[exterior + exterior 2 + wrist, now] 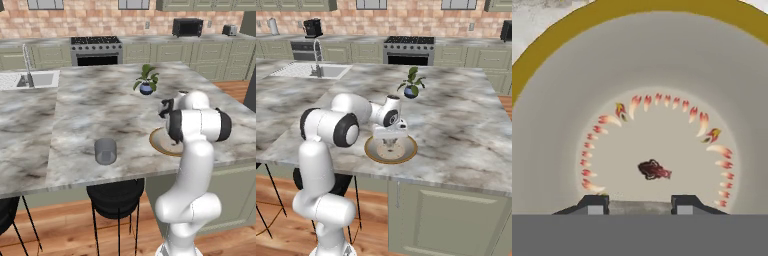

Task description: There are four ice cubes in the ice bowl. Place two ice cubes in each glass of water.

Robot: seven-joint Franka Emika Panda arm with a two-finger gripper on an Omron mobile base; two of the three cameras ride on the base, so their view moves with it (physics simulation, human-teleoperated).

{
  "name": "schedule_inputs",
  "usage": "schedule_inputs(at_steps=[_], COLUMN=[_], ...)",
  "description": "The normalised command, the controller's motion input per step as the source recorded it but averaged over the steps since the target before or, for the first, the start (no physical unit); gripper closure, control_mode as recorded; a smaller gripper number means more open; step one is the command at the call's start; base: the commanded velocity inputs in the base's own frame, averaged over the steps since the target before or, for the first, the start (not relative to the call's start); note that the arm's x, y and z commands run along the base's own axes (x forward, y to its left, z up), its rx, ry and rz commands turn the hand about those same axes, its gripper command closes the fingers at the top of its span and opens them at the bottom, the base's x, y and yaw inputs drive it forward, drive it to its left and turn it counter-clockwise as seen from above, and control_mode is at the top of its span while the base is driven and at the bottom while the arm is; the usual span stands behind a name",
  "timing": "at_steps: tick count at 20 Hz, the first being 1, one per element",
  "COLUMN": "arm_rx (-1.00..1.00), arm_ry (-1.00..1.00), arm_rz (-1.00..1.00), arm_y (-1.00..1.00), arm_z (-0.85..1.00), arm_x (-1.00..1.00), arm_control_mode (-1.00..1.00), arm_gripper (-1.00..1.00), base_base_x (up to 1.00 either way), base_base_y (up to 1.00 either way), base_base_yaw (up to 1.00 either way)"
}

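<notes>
Marble, grey-veined and pale, is the countertop (90, 110) I work over, with black bar stools (116, 200) tucked under its near edge above a wooden floor (65, 230). My gripper (390, 145) hangs straight down inside the ice bowl (372, 150), fingers (594, 204) apart just above its floor; in the hand view something pale sits between the tips, but whether it is an ice cube I cannot tell. The bowl's tan inside carries a ring of red and orange flame-like marks and a dark red figure (654, 170) at the centre, inside a golden-brown rim. One glass of water (105, 151) stands on the marble well to the left of the bowl. Farther back a small plant in a blue pot (411, 91) sits on the same top. Beyond it are a sink with a tall faucet (317, 57), a steel range (96, 50), green cabinets, a black microwave (187, 27), a toaster (230, 30) and a brick wall. No writing is legible anywhere.
</notes>
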Motion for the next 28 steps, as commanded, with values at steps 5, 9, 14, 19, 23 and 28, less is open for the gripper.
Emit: schedule_inputs(at_steps=[5,9,14,19,23,28], arm_rx=[0.00,0.00,0.00,0.00,0.00,0.00], arm_ry=[0.00,0.00,0.00,0.00,0.00,0.00], arm_rz=[-0.12,-0.14,-0.13,-0.08,0.00,0.00], arm_y=[0.41,0.32,0.13,0.08,0.01,0.00], arm_z=[0.69,0.54,0.33,0.20,0.04,0.00], arm_x=[-0.03,-0.18,-0.22,-0.19,-0.01,0.00], arm_control_mode=[-1.00,-1.00,-1.00,-1.00,-1.00,-1.00], arm_gripper=[1.00,1.00,1.00,1.00,1.00,1.00], base_base_x=[0.00,0.00,0.00,0.00,0.00,0.00], base_base_y=[0.00,0.00,0.00,0.00,0.00,0.00], base_base_yaw=[0.00,0.00,0.00,0.00,0.00,0.00])
